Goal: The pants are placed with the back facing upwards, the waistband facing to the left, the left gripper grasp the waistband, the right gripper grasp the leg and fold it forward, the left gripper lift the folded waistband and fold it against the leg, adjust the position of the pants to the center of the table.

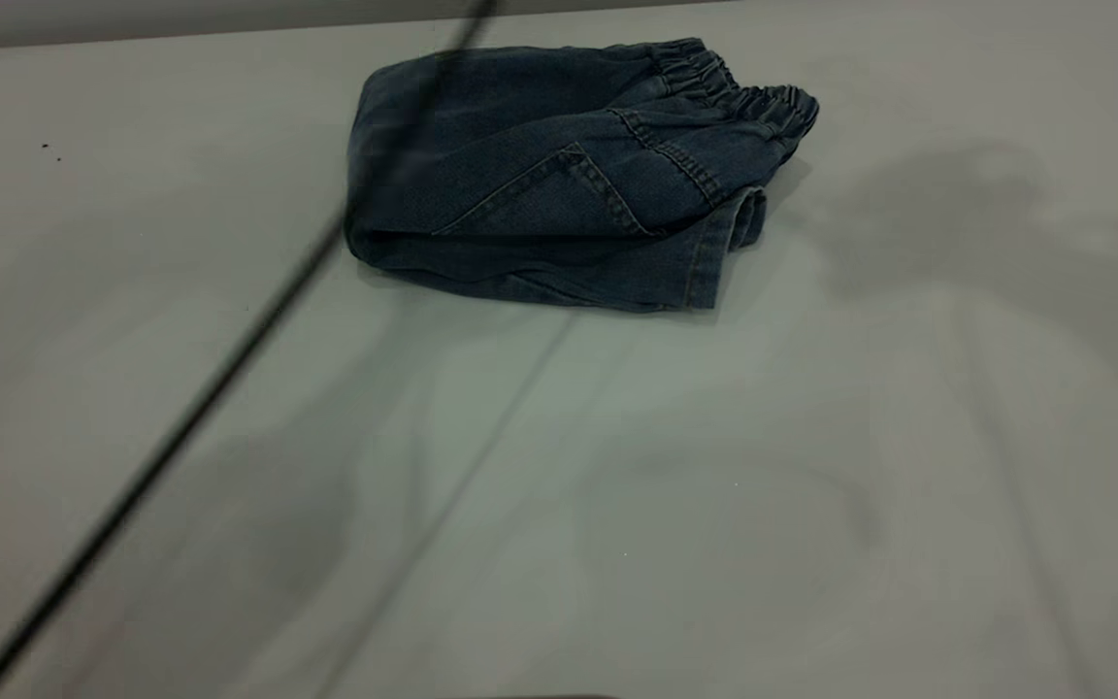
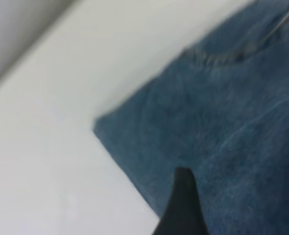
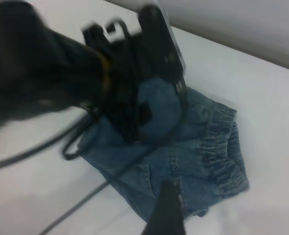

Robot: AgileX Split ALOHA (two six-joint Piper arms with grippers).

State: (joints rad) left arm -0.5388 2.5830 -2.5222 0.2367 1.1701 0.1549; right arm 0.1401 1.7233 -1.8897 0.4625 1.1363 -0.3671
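The pants point(image 1: 559, 184) lie folded into a compact denim bundle at the far middle of the table point(image 1: 714, 505). A back pocket point(image 1: 559, 199) faces up, and the ruffled waistband point(image 1: 743, 92) runs along the bundle's right end. A stitched hem of the leg point(image 1: 714, 262) sticks out beneath it at the front right. Neither gripper shows in the exterior view. In the right wrist view the left gripper point(image 3: 134, 117) hovers over the pants point(image 3: 183, 161), on the side away from the waistband point(image 3: 222, 152). The left gripper point(image 2: 183, 205) is close above the denim point(image 2: 222, 122). The right gripper point(image 3: 166, 210) is above the table beside the bundle.
A thin black cable point(image 1: 210, 388) crosses the exterior view from lower left up to the pants. The table's back edge point(image 1: 229, 31) runs just behind the bundle, with a wall beyond. Arm shadows point(image 1: 947, 223) fall on the tabletop right of the pants.
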